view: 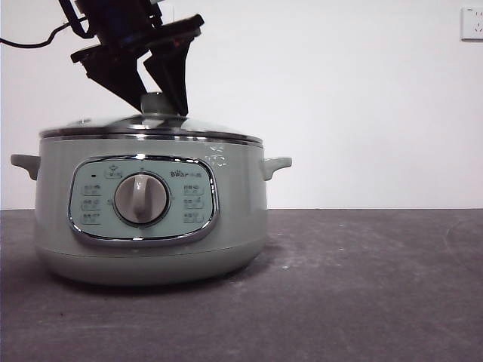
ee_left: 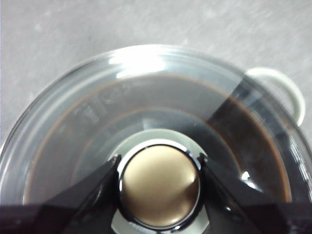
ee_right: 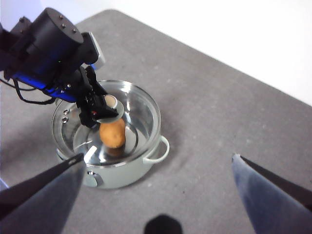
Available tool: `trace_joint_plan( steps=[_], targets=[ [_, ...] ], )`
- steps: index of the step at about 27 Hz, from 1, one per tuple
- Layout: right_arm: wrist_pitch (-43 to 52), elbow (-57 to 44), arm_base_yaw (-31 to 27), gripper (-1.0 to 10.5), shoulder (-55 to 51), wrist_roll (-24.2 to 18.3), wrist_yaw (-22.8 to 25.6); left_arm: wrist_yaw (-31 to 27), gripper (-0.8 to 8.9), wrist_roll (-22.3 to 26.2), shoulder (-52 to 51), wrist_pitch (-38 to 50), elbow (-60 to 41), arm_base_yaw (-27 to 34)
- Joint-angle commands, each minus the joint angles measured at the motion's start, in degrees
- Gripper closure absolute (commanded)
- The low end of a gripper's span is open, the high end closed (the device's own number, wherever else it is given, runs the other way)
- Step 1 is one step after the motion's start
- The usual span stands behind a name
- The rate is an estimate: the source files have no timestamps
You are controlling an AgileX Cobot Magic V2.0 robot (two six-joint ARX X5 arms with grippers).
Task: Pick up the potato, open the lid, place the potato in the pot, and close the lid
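Note:
The pale green pot (view: 234, 211) stands on the grey table, and the glass lid (view: 151, 127) sits level on its rim. My left gripper (view: 158, 105) comes down from above with a jaw on each side of the lid's knob (ee_left: 159, 187), pressed against it. In the right wrist view the orange-brown potato (ee_right: 113, 133) lies inside the pot (ee_right: 117, 178), seen through the glass of the lid (ee_right: 139, 105), beneath the left gripper (ee_right: 100, 109). My right gripper (ee_right: 158, 158) hangs high above the table, open and holding nothing.
The pot's side handle (ee_left: 287, 92) sticks out on one side. A white wall with a socket (view: 472, 23) stands behind the table (view: 362, 286). A black cable (view: 34, 41) trails from the left arm.

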Motion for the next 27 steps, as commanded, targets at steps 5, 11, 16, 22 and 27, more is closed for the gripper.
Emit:
trace_joint_plan(
  steps=[5, 11, 16, 22, 27],
  targets=[
    [-0.31, -0.04, 0.04, 4.5, 0.0, 0.76, 0.09, -1.09, 8.16, 0.83, 0.85, -1.11, -1.14, 0.07],
    [-0.44, -0.04, 0.04, 4.5, 0.0, 1.2, 0.07, -0.83, 6.02, 0.83, 0.85, -0.83, -1.14, 0.07],
    [-0.81, -0.04, 0.04, 4.5, 0.0, 1.2, -0.04, -0.98, 3.69, 0.81, 0.79, 0.37, -1.14, 0.11],
    [-1.31, -0.04, 0.04, 4.5, 0.04, 2.32, -0.15, -1.01, 3.69, 0.68, -0.9, 1.01, -0.83, -0.04],
    [-2.45, -0.44, 0.04, 4.5, 0.04, 4.07, -0.5, -0.83, 3.69, 0.37, -5.81, 0.09, -0.79, -1.18]
  ],
)
